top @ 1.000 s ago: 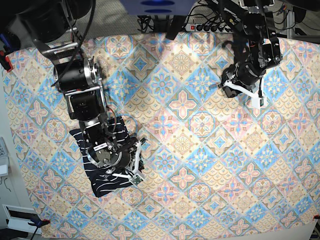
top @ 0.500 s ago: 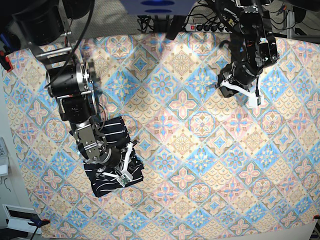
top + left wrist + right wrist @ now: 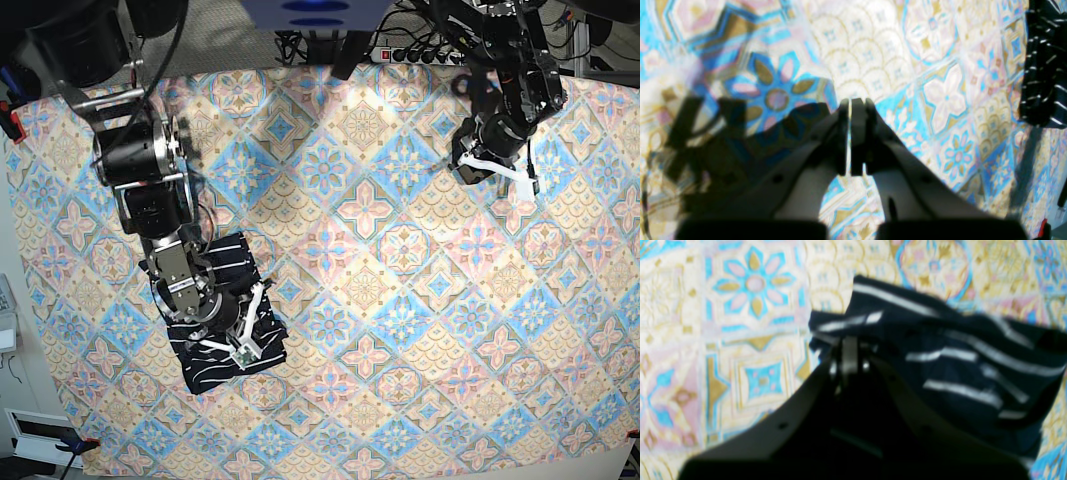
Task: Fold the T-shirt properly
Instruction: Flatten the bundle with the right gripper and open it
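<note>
The T-shirt [image 3: 215, 335], dark with thin white stripes, lies as a folded bundle on the left part of the patterned tablecloth [image 3: 400, 300]. My right gripper [image 3: 242, 353] is shut, and its fingers rest over the shirt's lower right part. In the right wrist view the gripper [image 3: 848, 340] points at an edge of the T-shirt [image 3: 957, 373]; I cannot tell whether any fabric is pinched. My left gripper [image 3: 524, 188] hangs shut and empty above the cloth at the far right. The left wrist view shows that gripper [image 3: 850, 100] pressed together and the T-shirt [image 3: 1043, 66] far off.
A power strip [image 3: 420, 55] and cables lie beyond the table's back edge. Red clamps [image 3: 10, 125] hold the cloth at the left corners. The right arm's bulky links [image 3: 150, 170] rise above the shirt's upper side.
My right gripper has slid left and slightly down over the T-shirt, which kept its shape. My left gripper has hardly moved.
</note>
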Controlling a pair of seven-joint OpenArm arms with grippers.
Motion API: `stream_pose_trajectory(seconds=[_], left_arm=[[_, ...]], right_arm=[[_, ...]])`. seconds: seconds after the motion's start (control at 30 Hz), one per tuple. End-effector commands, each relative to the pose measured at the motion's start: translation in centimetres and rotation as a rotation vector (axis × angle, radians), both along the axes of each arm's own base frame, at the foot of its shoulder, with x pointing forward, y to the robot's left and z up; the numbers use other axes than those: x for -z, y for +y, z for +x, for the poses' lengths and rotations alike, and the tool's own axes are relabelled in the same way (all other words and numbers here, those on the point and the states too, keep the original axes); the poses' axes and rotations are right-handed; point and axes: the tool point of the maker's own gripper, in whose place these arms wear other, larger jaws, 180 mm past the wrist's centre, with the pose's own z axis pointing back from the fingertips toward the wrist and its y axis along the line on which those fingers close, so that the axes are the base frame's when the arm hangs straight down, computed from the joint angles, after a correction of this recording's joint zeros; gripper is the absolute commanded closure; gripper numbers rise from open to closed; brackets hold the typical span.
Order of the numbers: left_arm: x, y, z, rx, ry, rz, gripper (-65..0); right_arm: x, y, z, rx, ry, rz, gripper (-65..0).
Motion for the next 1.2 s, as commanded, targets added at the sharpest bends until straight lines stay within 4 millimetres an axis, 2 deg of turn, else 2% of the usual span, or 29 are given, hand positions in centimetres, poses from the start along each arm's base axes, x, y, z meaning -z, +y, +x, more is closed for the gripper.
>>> stream_pose_trajectory(seconds=[0.0, 0.17, 0.37, 0.53, 0.9, 1.03, 1.17], left_arm=[[-1.0, 0.2, 0.7, 0.002, -0.039, 0.005, 0.0], [-0.9, -0.2, 0.7, 0.008, -0.038, -0.001, 0.0], [-0.9, -0.2, 0.6, 0.010, -0.036, -0.001, 0.0], [-0.9, -0.3, 0.6, 0.012, -0.034, -0.001, 0.0], [-0.9, -0.3, 0.6, 0.012, -0.034, -0.001, 0.0], [-0.9, -0.3, 0.6, 0.012, -0.034, -0.001, 0.0], [-0.9, -0.3, 0.6, 0.012, -0.034, -0.001, 0.0]], right_arm=[[-1.6, -0.7, 0.9, 0.007, -0.053, -0.010, -0.3], [-2.2, 0.8, -1.5, -0.034, -0.099, -0.033, -0.6], [-1.3, 1.0, -2.7, -0.034, -0.070, -0.038, -0.5], [-1.0, 2.6, -3.1, -0.047, -0.064, -0.012, -0.6], [3.8, 1.8, -5.6, -0.024, 0.049, 0.034, -0.6], [4.1, 1.6, -5.2, -0.013, 0.056, 0.050, -0.5], [3.2, -0.2, -3.9, 0.065, 0.041, 0.084, -0.5]])
